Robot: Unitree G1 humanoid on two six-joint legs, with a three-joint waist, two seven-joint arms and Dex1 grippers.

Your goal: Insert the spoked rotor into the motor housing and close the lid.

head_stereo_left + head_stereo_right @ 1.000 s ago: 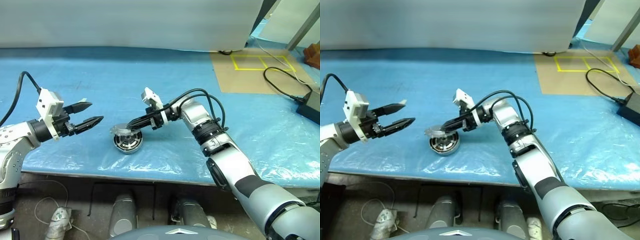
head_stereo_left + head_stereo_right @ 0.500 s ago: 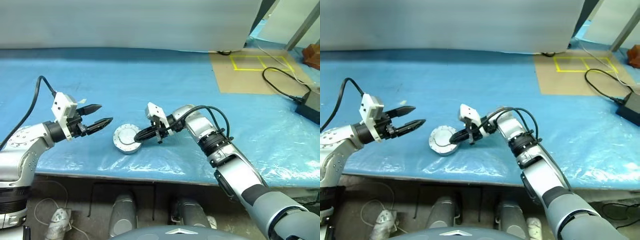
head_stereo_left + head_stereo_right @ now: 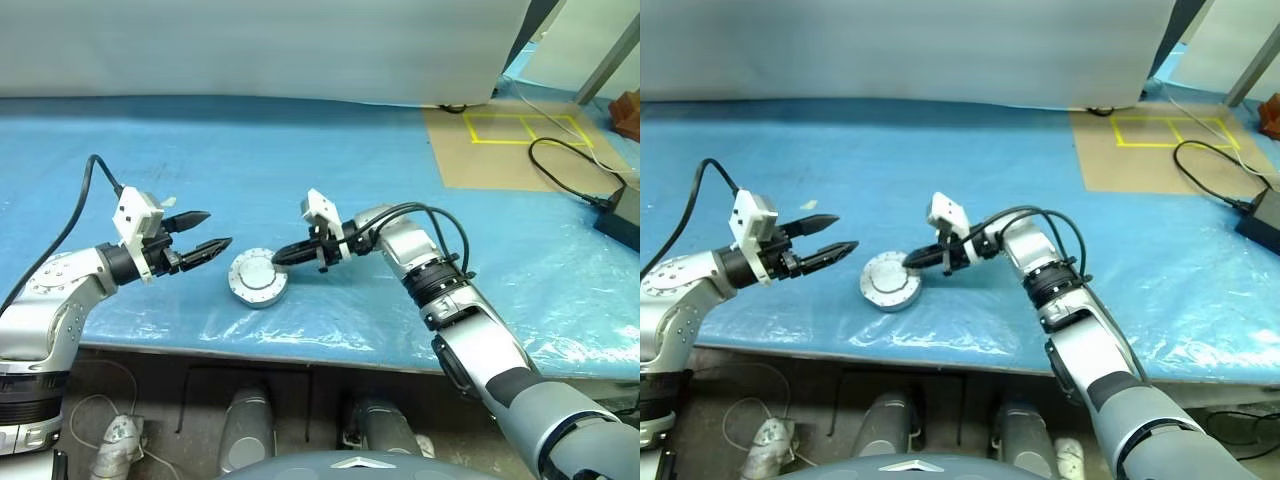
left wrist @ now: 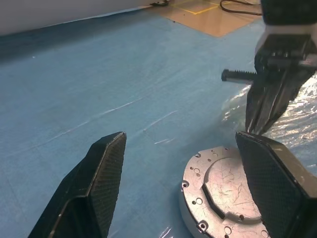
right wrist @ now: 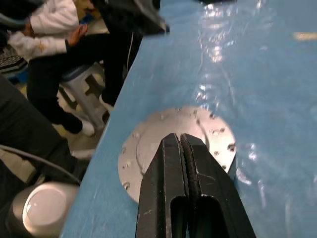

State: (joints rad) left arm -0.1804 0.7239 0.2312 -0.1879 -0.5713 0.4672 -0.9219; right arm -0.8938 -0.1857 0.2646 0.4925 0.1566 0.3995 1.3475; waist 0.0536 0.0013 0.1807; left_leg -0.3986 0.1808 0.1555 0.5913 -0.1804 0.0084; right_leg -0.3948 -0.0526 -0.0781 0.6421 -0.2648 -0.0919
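The motor housing [image 3: 258, 298] rests on the blue table near its front edge. The lid [image 3: 257, 273] lies flat on top of it, plain grey side up. The spoked rotor is hidden. My right gripper [image 3: 277, 259] is shut with nothing between its fingers. Its tip hovers at the lid's [image 5: 208, 134] right edge, and I cannot tell whether it touches. My left gripper [image 3: 216, 229] stands open a little to the left of the housing, level with it and pointing at it. In the left wrist view the lid [image 4: 223, 188] sits next to the right finger [image 4: 277, 178].
Crinkled clear plastic [image 3: 330, 310] covers the blue table around the housing. A brown board with yellow tape [image 3: 500, 140] and a black cable with its adapter [image 3: 620, 210] lie far right. A seated person [image 5: 54, 29] is beyond the table's edge.
A second ago my right gripper held the lid tilted above the open housing. Now the lid lies flat on it and that gripper has drawn back right. My left arm moved closer.
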